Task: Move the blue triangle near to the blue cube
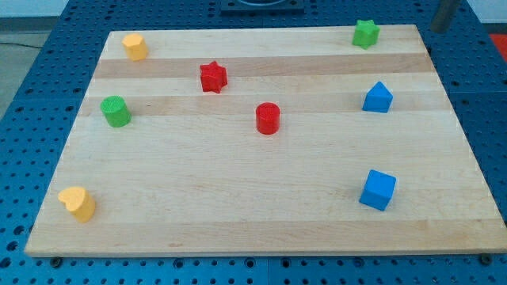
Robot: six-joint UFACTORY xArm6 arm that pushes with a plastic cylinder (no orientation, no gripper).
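Observation:
The blue triangle (378, 98) sits at the right side of the wooden board (238, 214), about mid-height. The blue cube (378, 190) lies almost straight below it, near the lower right, with a wide gap between them. My tip (438, 29) shows at the view's top right corner, just off the board's far right edge. It is above and to the right of the blue triangle and touches no block.
A green star (365, 34) is at the top right, close to my tip. A red star (212, 77) and a red cylinder (268, 118) are near the middle. A green cylinder (116, 111), a yellow block (135, 46) and a yellow heart (78, 203) are on the left.

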